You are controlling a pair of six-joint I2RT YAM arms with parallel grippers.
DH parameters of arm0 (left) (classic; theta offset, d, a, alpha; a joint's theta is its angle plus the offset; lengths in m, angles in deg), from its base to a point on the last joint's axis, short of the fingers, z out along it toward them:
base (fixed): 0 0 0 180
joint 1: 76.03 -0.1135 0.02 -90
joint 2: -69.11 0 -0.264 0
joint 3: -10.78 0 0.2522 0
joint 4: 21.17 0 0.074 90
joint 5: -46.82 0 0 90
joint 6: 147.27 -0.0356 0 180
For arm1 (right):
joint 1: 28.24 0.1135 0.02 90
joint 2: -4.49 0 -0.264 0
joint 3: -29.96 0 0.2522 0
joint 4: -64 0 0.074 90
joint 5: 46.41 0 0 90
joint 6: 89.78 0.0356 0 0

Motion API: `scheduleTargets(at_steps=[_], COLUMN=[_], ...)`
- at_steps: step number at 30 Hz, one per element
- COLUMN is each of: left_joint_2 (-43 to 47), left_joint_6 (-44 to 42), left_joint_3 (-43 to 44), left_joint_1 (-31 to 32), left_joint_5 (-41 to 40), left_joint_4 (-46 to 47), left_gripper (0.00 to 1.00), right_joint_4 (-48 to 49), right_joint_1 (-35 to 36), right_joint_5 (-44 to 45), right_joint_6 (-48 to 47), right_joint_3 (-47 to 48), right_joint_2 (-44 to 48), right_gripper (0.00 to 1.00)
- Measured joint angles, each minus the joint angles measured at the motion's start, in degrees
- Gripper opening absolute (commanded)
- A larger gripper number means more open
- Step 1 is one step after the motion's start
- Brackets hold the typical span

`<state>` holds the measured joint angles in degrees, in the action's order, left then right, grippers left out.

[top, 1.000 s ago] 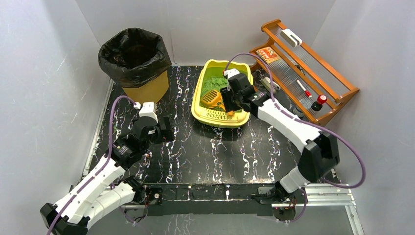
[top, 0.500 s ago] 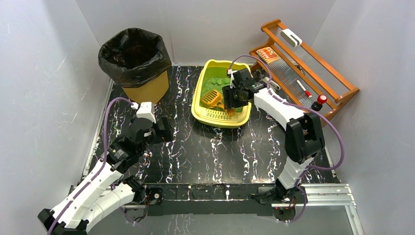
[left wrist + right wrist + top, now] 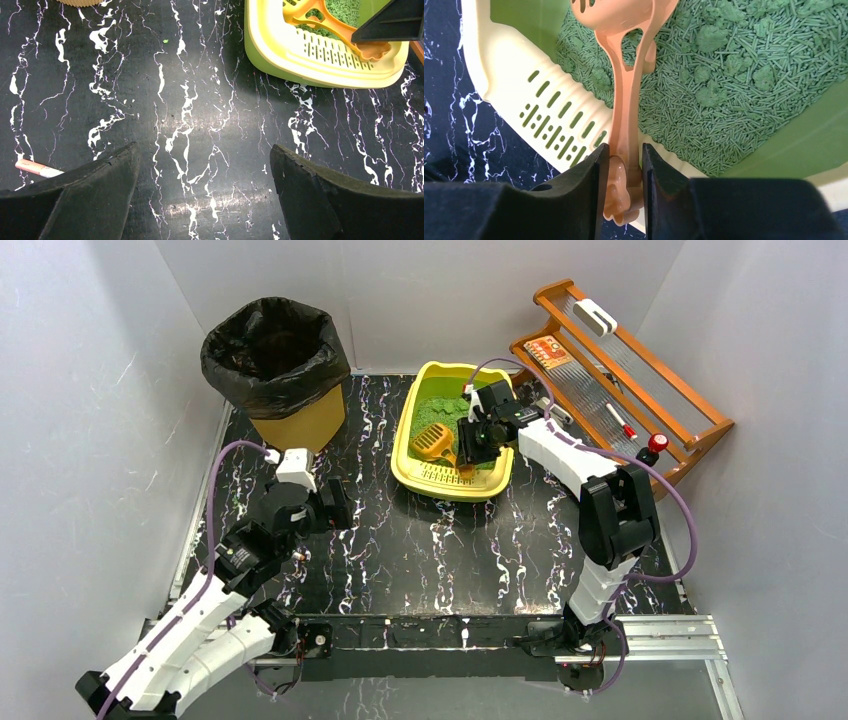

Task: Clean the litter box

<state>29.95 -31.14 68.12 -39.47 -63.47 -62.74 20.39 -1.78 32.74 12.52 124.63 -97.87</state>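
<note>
The yellow litter box [image 3: 495, 480] sits at the back middle of the table, its slotted grate [image 3: 559, 125] at the near end and green litter [image 3: 734, 100] with clumps inside. It also shows in the left wrist view [image 3: 280, 55]. My right gripper [image 3: 470, 448] [image 3: 625, 170] is closing on the handle of the orange slotted scoop [image 3: 626, 125], whose head [image 3: 433, 443] lies over the litter. My left gripper [image 3: 325, 508] [image 3: 205, 165] is open and empty above the bare black table, left of the box.
A yellow bin with a black bag [image 3: 275, 365] stands at the back left. A wooden rack [image 3: 625, 380] with small items stands at the back right. A pinkish stick [image 3: 37, 169] lies on the table by my left finger. White walls surround the table.
My right arm has come down over the litter box, its gripper turning and closing on the scoop. My left arm has stayed nearly still.
</note>
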Motion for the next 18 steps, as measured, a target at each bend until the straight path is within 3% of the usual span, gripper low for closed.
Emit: scheduleTargets(at_steps=[10, 18], left_joint_2=[1.7, 0.46], left_joint_6=[0.09, 6.86], left_joint_3=[-0.07, 1.7], left_joint_1=[0.0, 0.0], left_joint_5=[-0.52, -4.61], left_joint_4=[0.13, -3.96], left_gripper=[0.94, 0.9], right_joint_4=[0.61, -0.72], right_joint_1=[-0.31, -0.5], right_joint_5=[-1.33, 2.67], right_joint_6=[0.85, -0.96], right_joint_3=[0.52, 0.11], right_joint_2=[0.44, 4.96], right_gripper=[0.0, 0.0])
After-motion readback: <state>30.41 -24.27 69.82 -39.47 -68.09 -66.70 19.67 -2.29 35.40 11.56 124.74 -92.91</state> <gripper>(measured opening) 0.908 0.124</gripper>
